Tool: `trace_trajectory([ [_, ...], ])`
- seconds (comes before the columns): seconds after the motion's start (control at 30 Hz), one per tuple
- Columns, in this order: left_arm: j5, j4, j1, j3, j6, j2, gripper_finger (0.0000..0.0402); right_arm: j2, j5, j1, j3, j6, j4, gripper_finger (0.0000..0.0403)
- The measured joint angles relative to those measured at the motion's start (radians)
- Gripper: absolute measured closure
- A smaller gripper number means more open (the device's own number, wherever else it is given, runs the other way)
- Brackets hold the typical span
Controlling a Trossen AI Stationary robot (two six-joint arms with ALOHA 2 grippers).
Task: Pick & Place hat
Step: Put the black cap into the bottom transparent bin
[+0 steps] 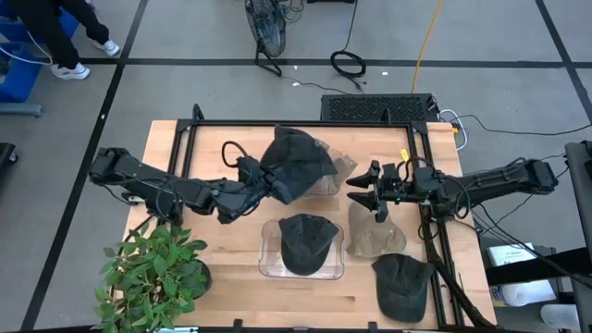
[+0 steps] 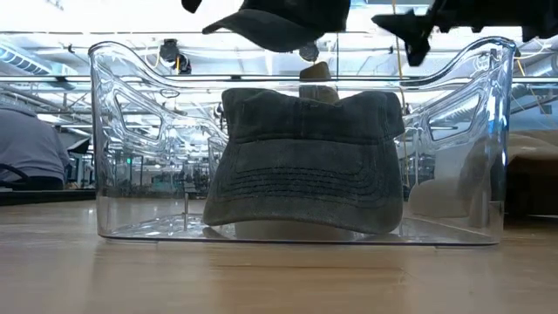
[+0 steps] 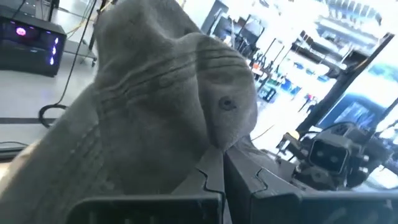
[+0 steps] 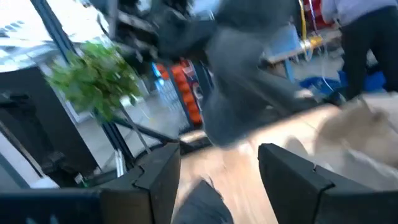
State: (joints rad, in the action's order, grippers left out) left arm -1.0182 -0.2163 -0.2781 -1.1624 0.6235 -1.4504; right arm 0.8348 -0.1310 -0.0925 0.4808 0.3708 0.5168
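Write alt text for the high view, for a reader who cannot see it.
Seen from above, the left hand holds a dark hat up over the wooden table, near a clear bin that contains a second dark hat. The right hand, open, hovers over a tan hat, with a third dark hat at the table's corner and a potted plant opposite.

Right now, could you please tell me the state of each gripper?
Left gripper: jaws closed on the dark hat, held up.
Right gripper: jaws open, holding nothing.
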Motion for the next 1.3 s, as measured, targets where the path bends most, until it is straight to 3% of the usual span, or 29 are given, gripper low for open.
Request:
trace_trajectory([
  [0.3,0.006,-0.053,0.005,0.0,-0.003,-0.017,0.0401,0.129,0.0,-0.001,0.0,0.052,0.114,0.0136],
  [0.5,0.005,-0.119,0.002,0.0,-0.071,-0.016,0.0401,0.214,-0.01,0.002,0.024,0.049,0.323,0.0077],
  [0.63,0.005,-0.119,0.002,0.0,-0.077,-0.017,0.0401,0.26,-0.054,0.008,0.109,0.002,0.279,0.0053],
  [0.97,0.029,-0.117,-0.005,0.0,-0.095,-0.017,0.0401,0.406,-0.05,0.055,0.318,0.035,0.15,0.0057],
  [1.3,0.003,-0.121,-0.033,0.0,-0.184,-0.009,0.0401,0.42,-0.049,0.108,0.337,0.009,-0.004,0.008],
])
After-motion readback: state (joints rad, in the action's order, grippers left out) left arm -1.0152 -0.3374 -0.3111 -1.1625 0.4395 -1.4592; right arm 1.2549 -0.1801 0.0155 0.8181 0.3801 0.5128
